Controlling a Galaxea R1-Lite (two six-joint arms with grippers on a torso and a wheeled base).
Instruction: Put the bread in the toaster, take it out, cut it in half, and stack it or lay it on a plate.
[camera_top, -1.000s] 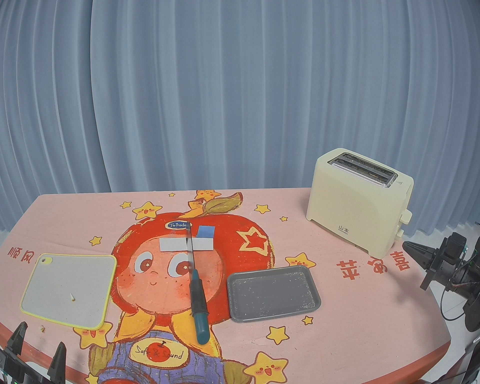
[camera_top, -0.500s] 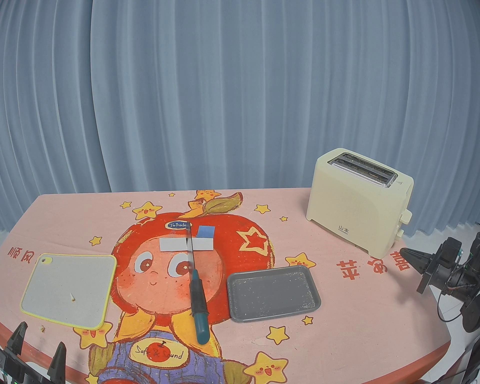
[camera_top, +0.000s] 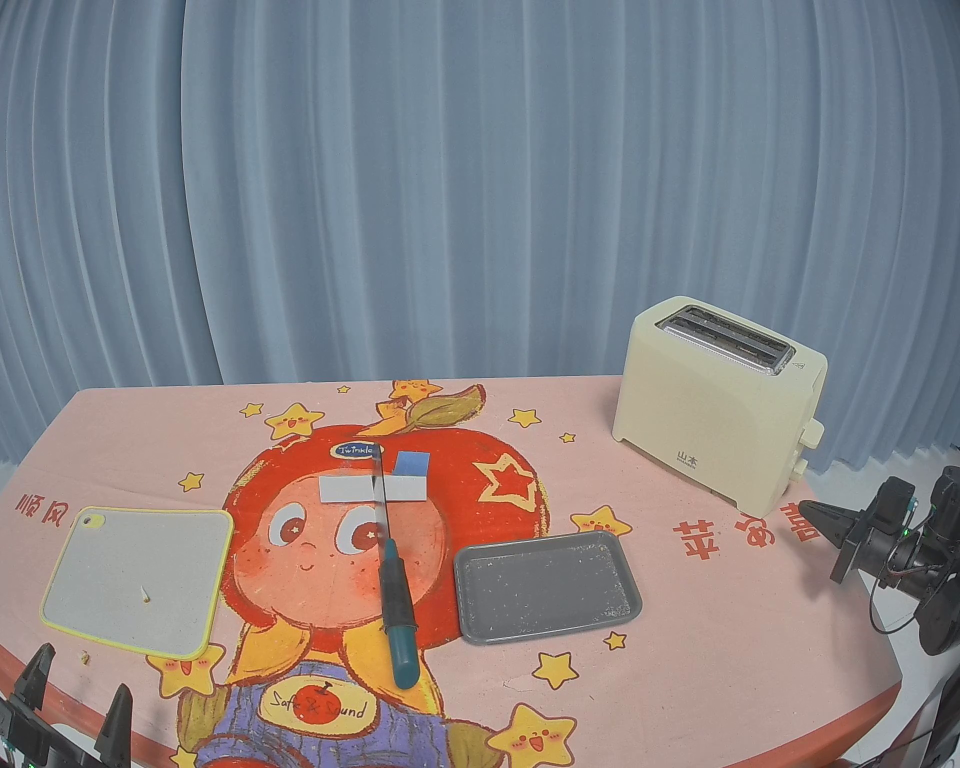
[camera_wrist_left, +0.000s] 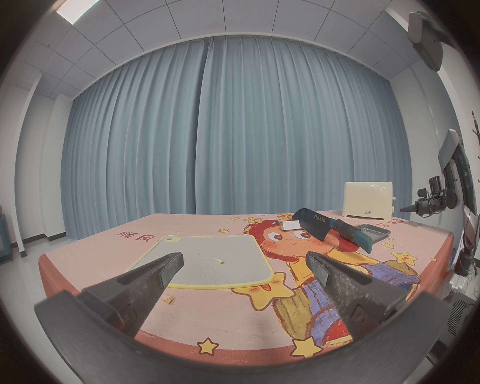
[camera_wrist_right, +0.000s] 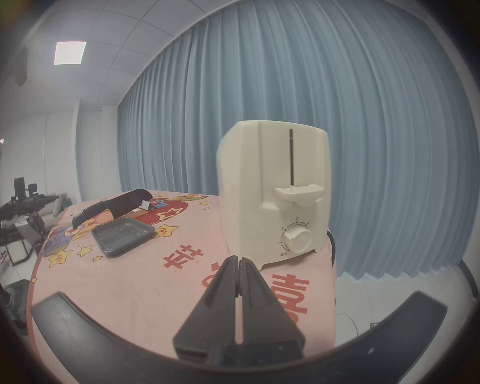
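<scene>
A cream toaster (camera_top: 720, 400) stands at the table's back right, its two top slots facing up. From the right wrist, the toaster (camera_wrist_right: 260, 190) shows its end with a lever (camera_wrist_right: 299, 192) and a dial (camera_wrist_right: 298, 238). My right gripper (camera_top: 806, 510) hovers shut beside the table's right edge, just in front of that end; its fingers (camera_wrist_right: 239, 265) are pressed together with nothing between them. My left gripper (camera_top: 82, 675) is open at the near left corner, in front of the yellow-rimmed cutting board (camera_top: 135, 580). A grey tray (camera_top: 546, 584) lies mid-table.
A blue-handled knife (camera_top: 392, 560) lies left of the tray, its blade across white and blue cards (camera_top: 372, 487). A crumb (camera_top: 147, 596) sits on the board. A blue curtain hangs behind the rectangular table (camera_top: 720, 650).
My right gripper has sunk a little and drawn slightly back toward the table's near right edge, staying shut. The left gripper and the table's things have not moved.
</scene>
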